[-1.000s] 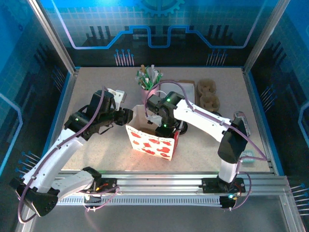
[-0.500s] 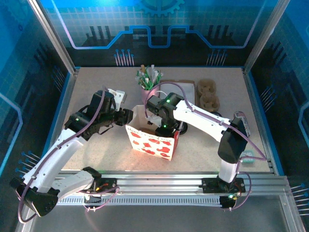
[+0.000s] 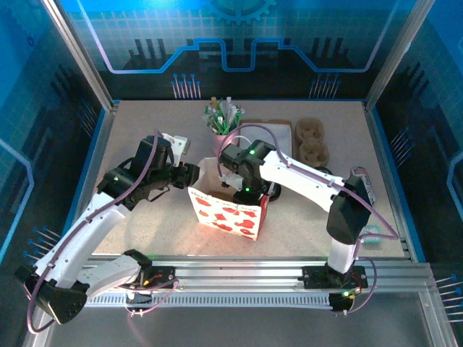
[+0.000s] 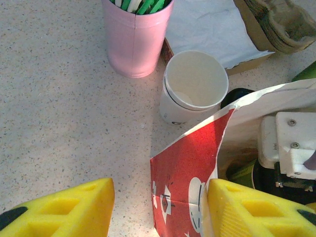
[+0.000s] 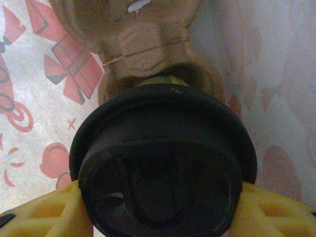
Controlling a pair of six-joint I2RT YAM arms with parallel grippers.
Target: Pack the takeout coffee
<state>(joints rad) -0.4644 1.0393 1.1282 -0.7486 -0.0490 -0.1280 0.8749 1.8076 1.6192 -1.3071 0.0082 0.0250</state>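
Just beside the bag stood the white cup; inside, the right tool clamped a black lid; the left tool gaped wide.

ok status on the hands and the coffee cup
Left hand open at rim of bag. Right hand inside bag, shut on black lid. White cup upright on table beside pink cup, not packed.

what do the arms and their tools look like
The left arm and right arm have white links, black joints, small green lights and looping purple cables. The left tool and right tool have chunky yellow fingers with triangular cut-outs.
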